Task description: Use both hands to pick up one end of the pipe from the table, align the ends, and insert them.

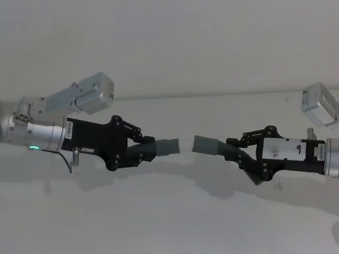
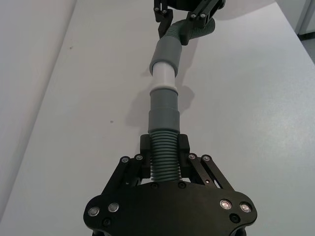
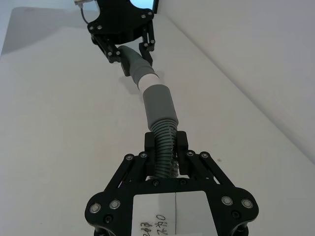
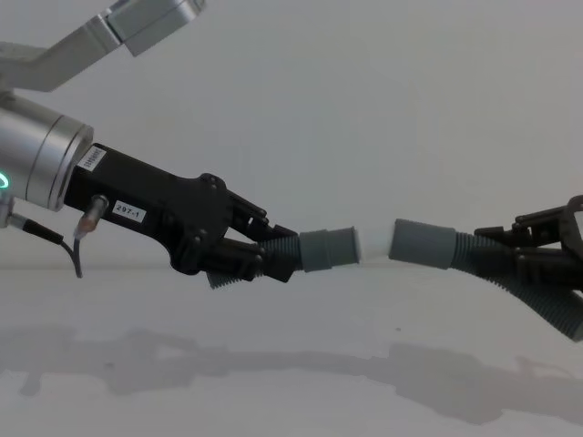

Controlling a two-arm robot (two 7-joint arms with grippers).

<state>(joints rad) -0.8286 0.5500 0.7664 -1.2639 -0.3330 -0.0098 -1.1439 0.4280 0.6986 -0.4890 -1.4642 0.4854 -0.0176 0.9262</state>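
Held clear above the surface (image 1: 176,230), each light, bendy hose piece is clamped on its ribs just behind the stiff cuff by the left gripper (image 1: 137,152) and right gripper (image 1: 245,154), fingers closed, pale tip (image 4: 373,246) facing the socket (image 4: 424,243).

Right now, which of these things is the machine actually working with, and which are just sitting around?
In use:
- left black plastic tool, shut on the short dark-grey ribbed hose piece with a pale tip
- right black plastic tool, shut on the other dark-grey ribbed hose piece

Just there:
- plain white table, nothing else lying on it
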